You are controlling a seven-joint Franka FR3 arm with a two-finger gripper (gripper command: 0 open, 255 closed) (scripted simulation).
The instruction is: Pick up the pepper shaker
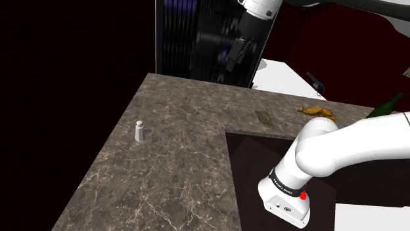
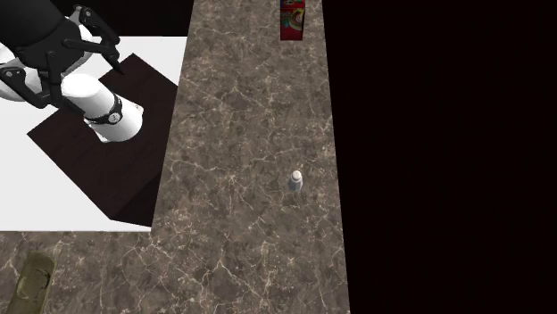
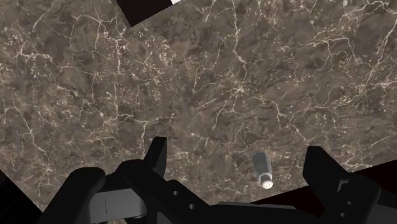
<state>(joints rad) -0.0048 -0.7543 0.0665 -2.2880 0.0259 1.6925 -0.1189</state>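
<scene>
1. The gripper (image 3: 236, 147) hangs high over the marbled counter (image 1: 171, 190). Its fingers (image 3: 156, 158) are spread wide and released, holding nothing.
2. The pepper shaker (image 1: 139, 130) is small, pale and upright. It stands alone on the counter, toward 9 o'clock in the shoulder view. The wrist view looks down on its cap, which lies nearer one finger than the other and well below both.
3. Likely trouble: the shaker looks narrow for its height. A finger landing on the cap, or a squeeze made off-centre, would probably tip it rather than clasp it.
4. Once tipped it could roll, and the counter's edge lies near. That edge is at the shaker's 9 o'clock in the shoulder view and its 3 o'clock in the second exterior view, with a black area beyond.
5. Room is otherwise generous, with bare counter all round the shaker. In the second exterior view the red container (image 2: 293, 18) at 12 o'clock and the dark panel (image 2: 98, 178) under the arm at 9 o'clock both lie well apart, so a straight descent looks unobstructed.
</scene>
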